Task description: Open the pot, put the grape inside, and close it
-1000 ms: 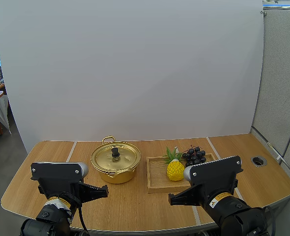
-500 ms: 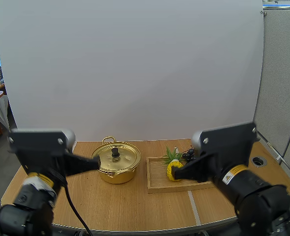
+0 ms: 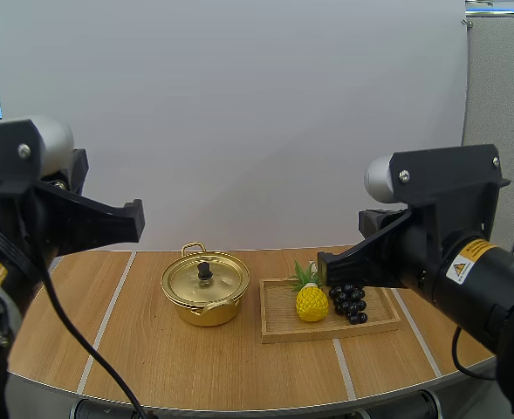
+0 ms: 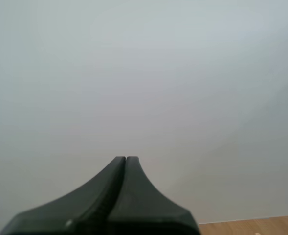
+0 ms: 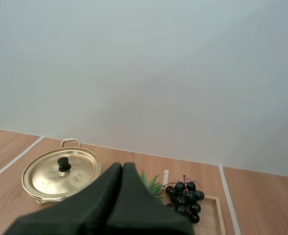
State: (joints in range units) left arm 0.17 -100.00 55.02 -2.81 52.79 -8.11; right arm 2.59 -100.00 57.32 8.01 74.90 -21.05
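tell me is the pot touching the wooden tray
Apart. The high view shows a strip of bare table between the pot and the wooden tray.

We count two grippers: one left gripper (image 4: 125, 160) and one right gripper (image 5: 122, 167). Ahead of the right gripper stand one pot (image 3: 206, 312), fitted with one lid (image 3: 220, 281), and one wooden tray (image 3: 278, 312). The tray holds one bunch of grapes (image 3: 349, 301) and one pineapple (image 3: 311, 302).

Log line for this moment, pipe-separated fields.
phase: pre-grasp | pot: lid on | grapes: on wooden tray, beside pineapple | left gripper: shut, empty, high | right gripper: shut, empty, high
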